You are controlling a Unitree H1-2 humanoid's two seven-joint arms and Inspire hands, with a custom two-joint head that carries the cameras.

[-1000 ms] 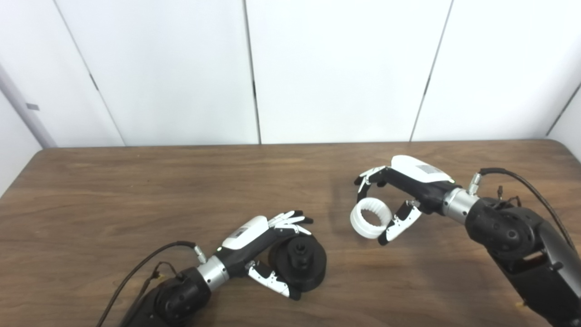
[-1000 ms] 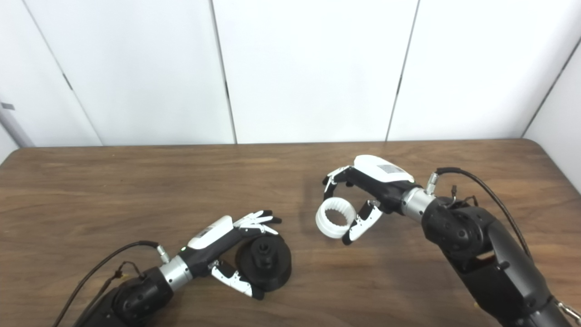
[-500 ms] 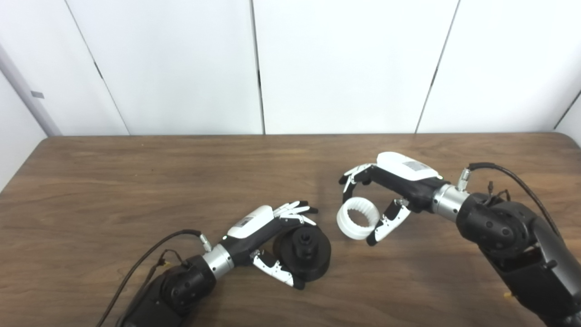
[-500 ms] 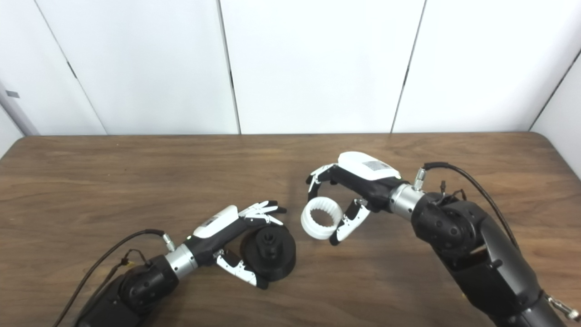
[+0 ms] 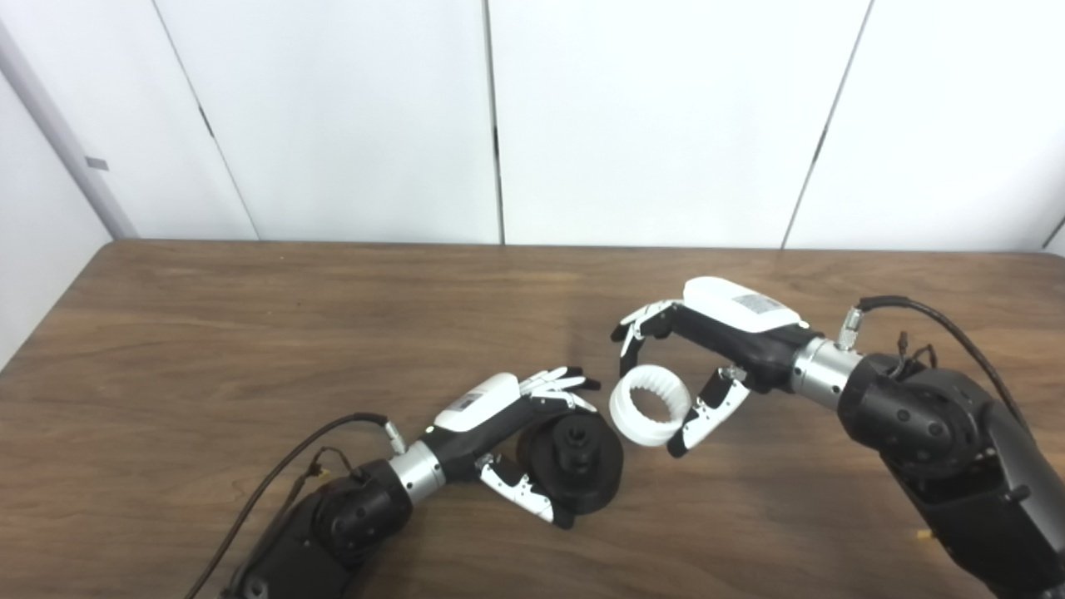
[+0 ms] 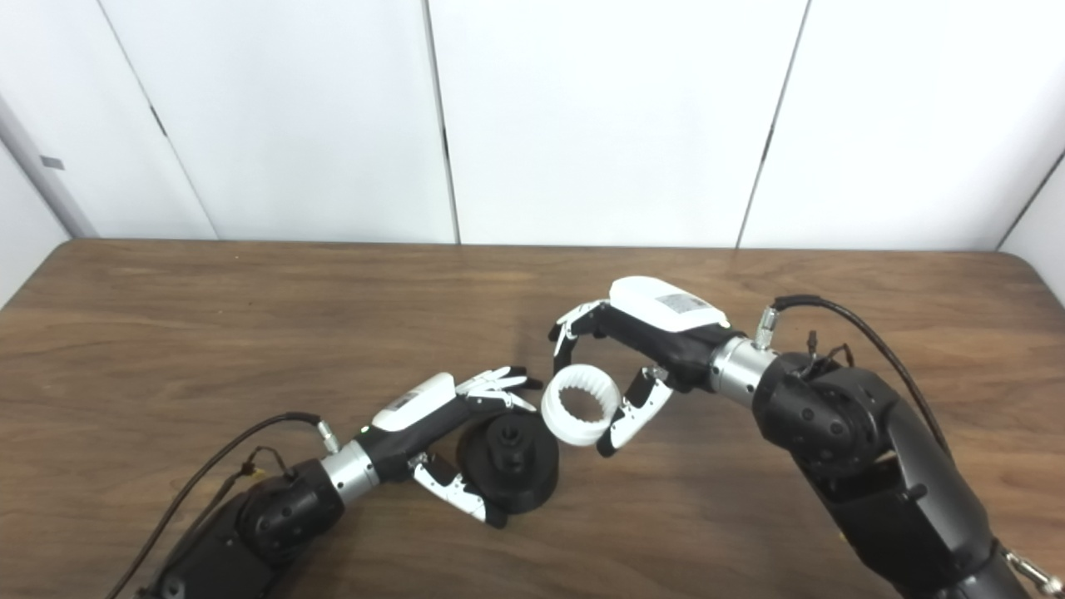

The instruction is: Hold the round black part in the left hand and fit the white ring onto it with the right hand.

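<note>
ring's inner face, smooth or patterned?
Ridged: the white ring has small teeth all around inside. Clearest in the left eye view.

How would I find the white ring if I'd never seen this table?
Look at the middle of the brown table, where two robot hands nearly meet. The right hand pinches the white ring. It is pale and hollow with ridges inside, unlike the solid black part beside it in the left hand.

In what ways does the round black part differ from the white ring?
The round black part is a dark, solid disc with a raised hub; the toothed white ring is open through its middle. The left hand holds the part, the right hand the ring. Both are round.
</note>
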